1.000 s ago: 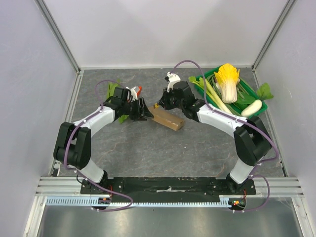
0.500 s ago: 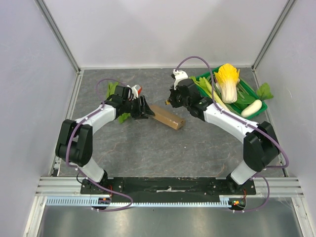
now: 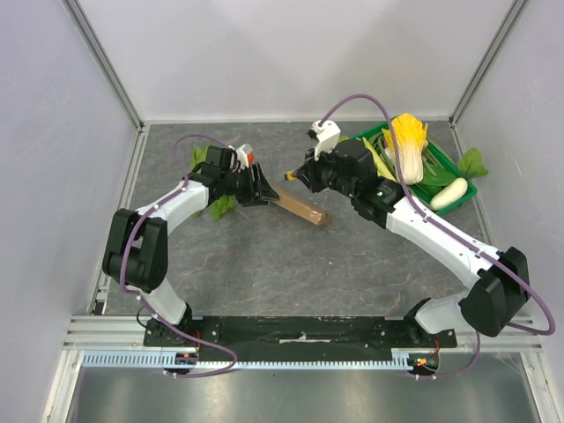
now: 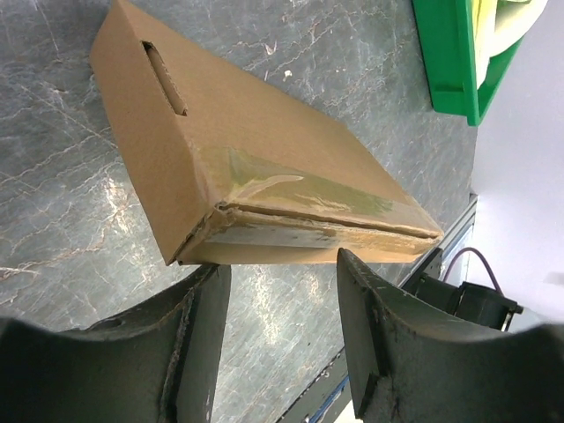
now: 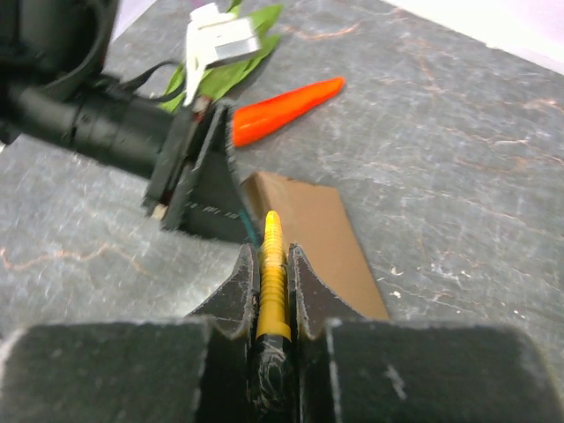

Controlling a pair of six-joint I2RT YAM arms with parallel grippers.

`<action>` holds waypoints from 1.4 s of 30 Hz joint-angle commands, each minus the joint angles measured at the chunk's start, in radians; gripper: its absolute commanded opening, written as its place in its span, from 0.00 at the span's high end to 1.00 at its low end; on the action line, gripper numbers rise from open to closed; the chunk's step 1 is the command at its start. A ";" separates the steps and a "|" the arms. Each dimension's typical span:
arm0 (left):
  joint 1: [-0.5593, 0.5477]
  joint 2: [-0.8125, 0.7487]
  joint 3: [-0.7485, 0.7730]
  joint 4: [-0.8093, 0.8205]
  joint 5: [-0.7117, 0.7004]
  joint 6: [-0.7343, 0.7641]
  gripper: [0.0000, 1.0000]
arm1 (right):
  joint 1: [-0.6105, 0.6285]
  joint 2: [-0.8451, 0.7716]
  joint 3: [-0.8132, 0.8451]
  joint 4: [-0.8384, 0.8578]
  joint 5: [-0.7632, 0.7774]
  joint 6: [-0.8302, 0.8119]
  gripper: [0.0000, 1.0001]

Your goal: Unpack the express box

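The express box (image 3: 299,207) is a flat brown cardboard box at the table's middle, with a taped seam on its near edge in the left wrist view (image 4: 264,167). My left gripper (image 3: 259,187) is part shut on the box's left end, holding it tilted up. My right gripper (image 3: 297,176) hovers above the box's far left corner. It is shut on a yellow ridged tool with a black handle (image 5: 271,282), whose tip points at the box (image 5: 322,238) and at my left gripper (image 5: 198,185).
An orange carrot (image 3: 249,159) and green leaves (image 3: 220,207) lie behind my left gripper. A green crate (image 3: 460,179) at the back right holds a cabbage (image 3: 405,145) and stalks, with a white radish (image 3: 449,192) on its edge.
My right arm has lifted and swung right and back with the yellow tool, off the box's top. My left gripper has shifted slightly toward the back at the box's left end.
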 commanded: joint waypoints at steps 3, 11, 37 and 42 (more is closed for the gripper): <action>-0.004 0.039 0.073 0.003 0.027 -0.024 0.43 | 0.091 0.004 -0.055 -0.037 -0.066 -0.085 1.00; -0.006 0.067 0.122 -0.024 0.025 -0.021 0.43 | 0.119 0.021 -0.114 -0.040 -0.030 -0.039 1.00; -0.006 0.160 0.259 -0.130 0.015 -0.001 0.43 | 0.119 0.067 -0.134 -0.046 0.247 0.023 1.00; -0.006 0.200 0.323 -0.190 -0.011 -0.015 0.43 | 0.119 0.064 -0.137 -0.050 0.266 0.033 1.00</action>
